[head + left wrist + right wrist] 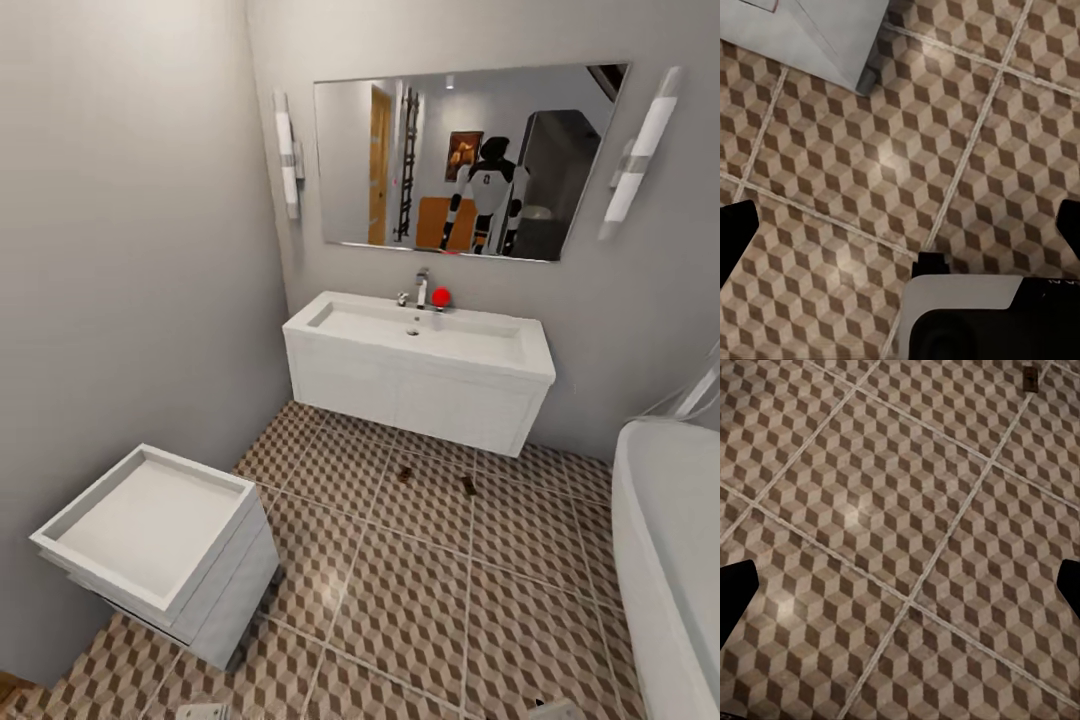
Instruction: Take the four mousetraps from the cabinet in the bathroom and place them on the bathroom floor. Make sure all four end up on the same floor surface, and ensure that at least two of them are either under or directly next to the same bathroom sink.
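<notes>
Lying on the bathroom floor (420, 560) just in front of the bathroom sink (420, 345), two mousetraps (405, 474) (468, 486) sit slightly apart, while the left gripper (900, 225) and right gripper (900, 585) hang wide open over bare tiles.

open tiled lane running up to the sink

the bathroom floor (420, 580) is lying bare down the middle, a white cabinet (160, 540) crowding its left, a bathtub (670, 540) its right; two mousetraps (405, 474) are sitting under the bathroom sink (420, 340), narrowing the gap beneath.
</notes>
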